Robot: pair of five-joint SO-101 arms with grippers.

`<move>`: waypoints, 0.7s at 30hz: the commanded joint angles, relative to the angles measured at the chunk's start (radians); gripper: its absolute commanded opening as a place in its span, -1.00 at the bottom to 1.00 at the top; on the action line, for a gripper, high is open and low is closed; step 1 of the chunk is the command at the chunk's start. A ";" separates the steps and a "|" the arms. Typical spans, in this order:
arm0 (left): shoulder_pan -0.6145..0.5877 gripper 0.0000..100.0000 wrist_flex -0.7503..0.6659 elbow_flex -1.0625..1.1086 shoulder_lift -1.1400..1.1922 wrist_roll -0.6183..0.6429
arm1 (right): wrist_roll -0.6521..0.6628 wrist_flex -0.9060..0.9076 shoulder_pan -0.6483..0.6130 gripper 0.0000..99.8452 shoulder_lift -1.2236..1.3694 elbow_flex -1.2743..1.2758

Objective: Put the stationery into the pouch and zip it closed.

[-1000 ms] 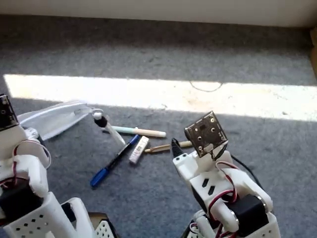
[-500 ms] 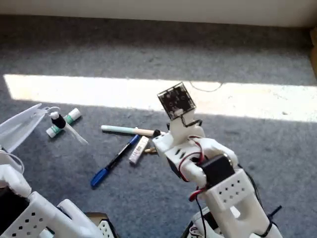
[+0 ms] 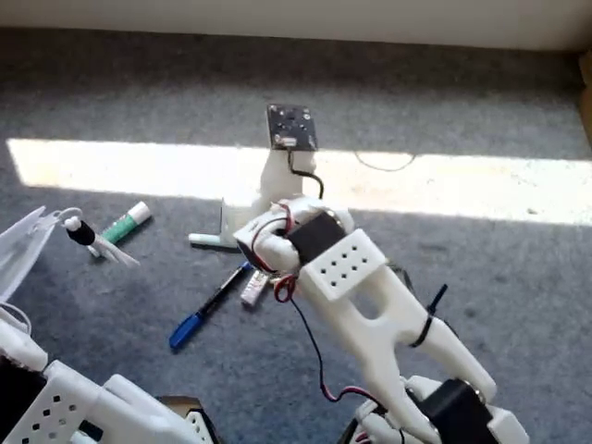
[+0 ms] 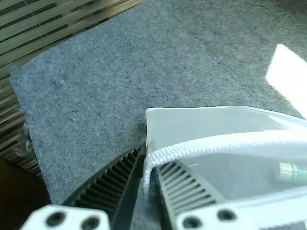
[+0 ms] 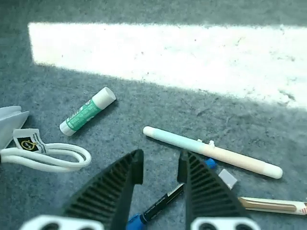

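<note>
- Stationery all lies outside on the grey carpet [image 3: 462, 111], so I judge the task is at its beginning: no piece looks packed.
- The pouch [image 3: 20, 248] is at the 9 o'clock edge of the high view, raised by its zip rim. Its mouth looks open and the zip is not drawn.
- The left gripper [image 4: 147, 175] is clamped on this rim, with the toothed tape between its jaws.
- The right gripper [image 5: 160, 163] hangs over the middle of the pile. Its jaws have a narrow gap and nothing is between them.
- Count: one pouch and five loose pieces.
- One glue stick [image 3: 125, 222] lies near the pouch, at 3 o'clock from it.
- Three pens: a pastel pen [image 5: 211, 152] just beyond the right fingertips, a blue pen [image 3: 211, 305] at 5 o'clock from the glue stick, and a beige pen [image 5: 273, 205] near the pastel one.
- One small white block [image 5: 226, 178], maybe an eraser, lies beside the blue pen.
- One white cord loop [image 5: 48, 155] with a tag lies between the pouch and the glue stick.
- A pale green shape shows through the pouch wall in the left wrist view; I cannot tell if it is inside or behind.
- What is left: put in all five pieces, then close the zip.
</note>
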 commanded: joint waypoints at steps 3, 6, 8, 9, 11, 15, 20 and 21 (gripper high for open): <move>-0.007 -0.99 0.002 -0.001 0.008 -0.002 | -0.123 -0.021 -0.064 -0.77 0.162 -0.280; -0.007 -0.99 0.002 -0.002 0.008 -0.002 | -0.193 -0.018 -0.094 -0.77 0.272 -0.414; -0.007 -0.99 0.002 -0.002 0.008 -0.002 | -0.236 -0.018 -0.124 -0.77 0.346 -0.496; -0.007 -0.99 0.002 -0.002 0.008 -0.002 | -0.255 -0.018 -0.142 -0.77 0.381 -0.538; -0.007 -0.99 0.012 -0.005 0.008 -0.003 | -0.282 -0.018 -0.170 -0.77 0.450 -0.615; -0.007 -0.99 0.023 -0.004 0.008 -0.008 | -0.299 -0.018 -0.209 -0.76 0.593 -0.756; -0.007 -0.99 0.043 -0.007 0.008 -0.008 | -0.299 -0.015 -0.245 -0.67 0.774 -0.931; -0.007 -0.99 0.043 -0.007 0.007 -0.008 | -0.301 -0.002 -0.248 -0.63 0.808 -0.964</move>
